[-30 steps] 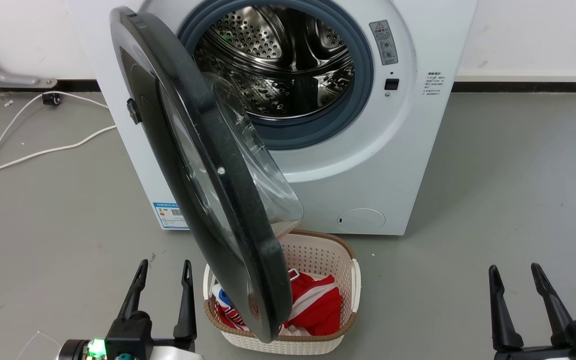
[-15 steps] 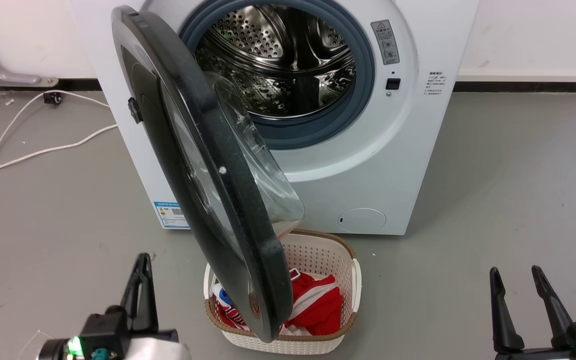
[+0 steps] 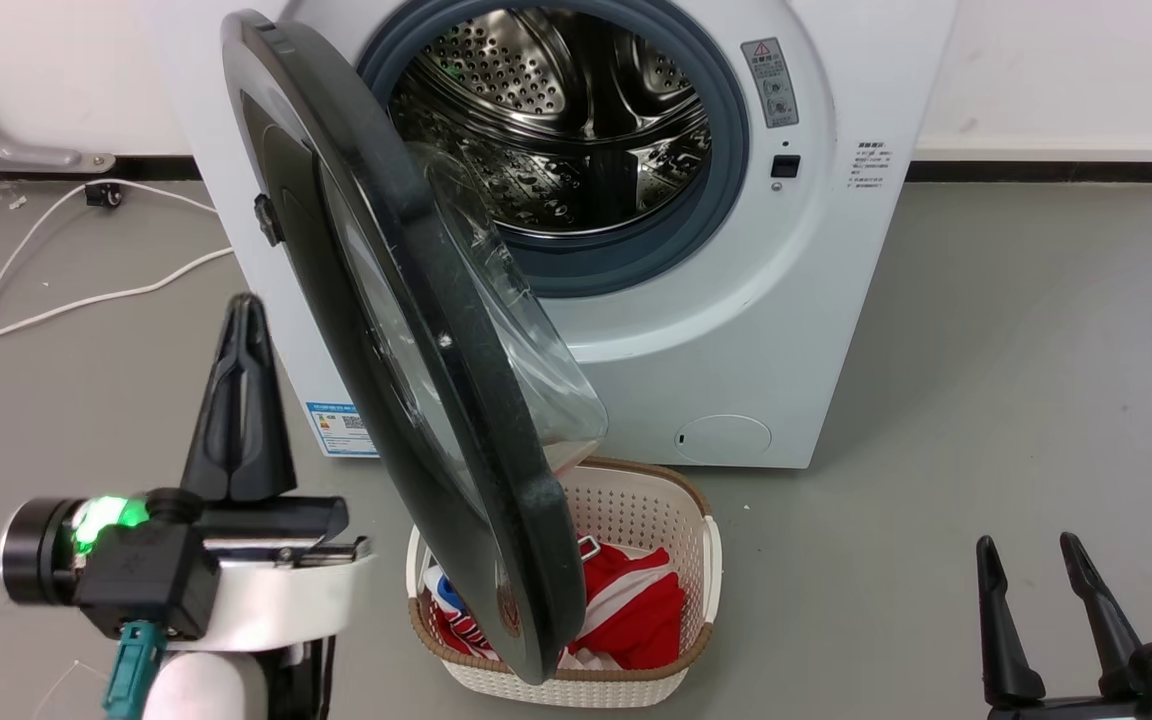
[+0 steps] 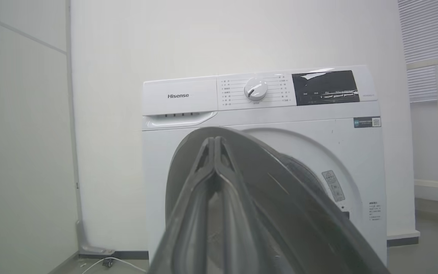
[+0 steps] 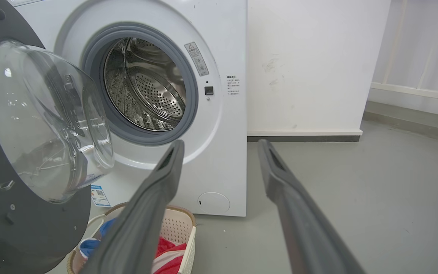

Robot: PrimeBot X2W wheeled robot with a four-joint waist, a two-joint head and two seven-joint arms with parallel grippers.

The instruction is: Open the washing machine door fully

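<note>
Door angle is the thing to read: the washing machine door (image 3: 456,370) stands about half open. It is hinged on the left side of the washing machine (image 3: 786,330) and swung out toward the robot, so the head view sees it nearly edge-on. The disc stands upright, and its plane runs from the hinge at the far left to a free edge that overlaps the basket (image 3: 626,510) of red clothes (image 3: 636,610). I cannot tell whether it hangs clear of the basket rim. The glass bowl (image 5: 44,114) bulges to the right, toward the bare steel drum (image 3: 556,110), and the flat outer face looks left.

The left gripper (image 3: 246,315) is the nearer one. It is raised just beside that outer face, fingers pressed together and pointing up and forward, holding nothing. In its wrist view the door's rim lies directly beyond the fingertips. The right gripper (image 3: 1026,545) sits low and well apart on the bowl side, fingers spread and empty.

Opening fully probably means swinging the free edge further left. The left gripper would then have to hook round the rim and pull, since a push on the outer face would shut the door.
</note>
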